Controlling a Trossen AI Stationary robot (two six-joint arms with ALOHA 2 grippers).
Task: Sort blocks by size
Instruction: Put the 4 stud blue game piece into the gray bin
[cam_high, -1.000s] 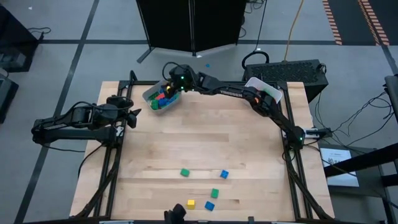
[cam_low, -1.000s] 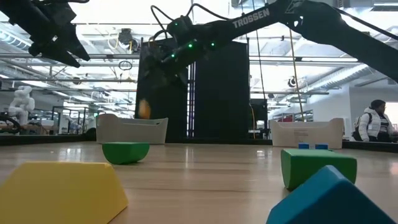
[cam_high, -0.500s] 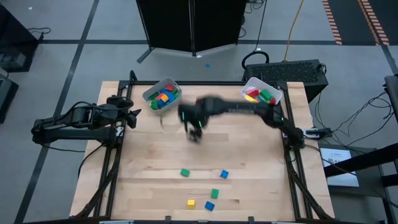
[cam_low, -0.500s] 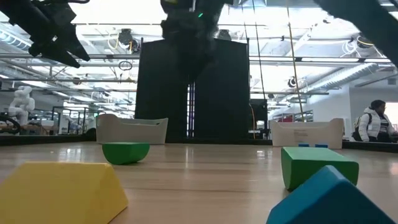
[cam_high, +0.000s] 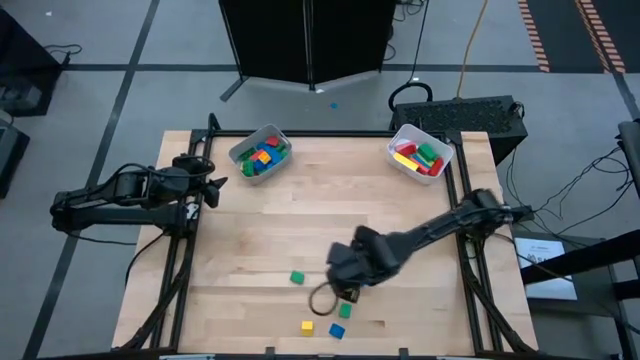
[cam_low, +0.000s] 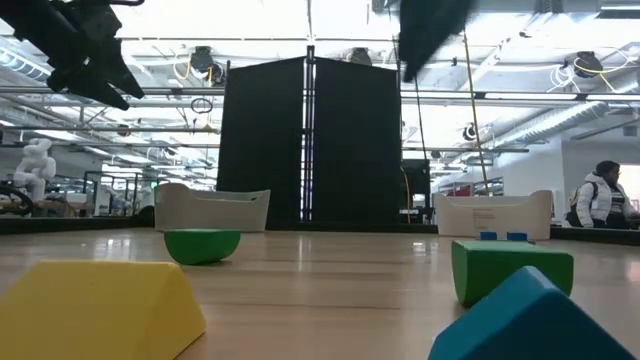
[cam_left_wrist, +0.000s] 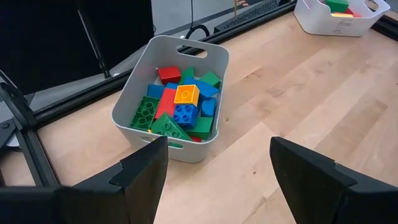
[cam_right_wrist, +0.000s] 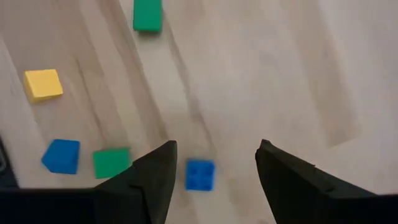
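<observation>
Five loose blocks lie near the table's front edge: a blue block (cam_right_wrist: 199, 174) sits just ahead of my right gripper (cam_right_wrist: 214, 163), whose fingers are spread and empty, with a green block (cam_right_wrist: 111, 163), another blue one (cam_right_wrist: 61, 155), a yellow block (cam_right_wrist: 43, 84) and a farther green block (cam_right_wrist: 147, 15) around (all apart). My left gripper (cam_left_wrist: 214, 168) hangs released beside the left bin (cam_left_wrist: 136, 102)

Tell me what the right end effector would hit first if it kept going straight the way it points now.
Most likely the small blue block, which lies between the open fingers of the right end effector in its wrist view. Depth is unclear, so it could reach bare table just beside it instead.
</observation>
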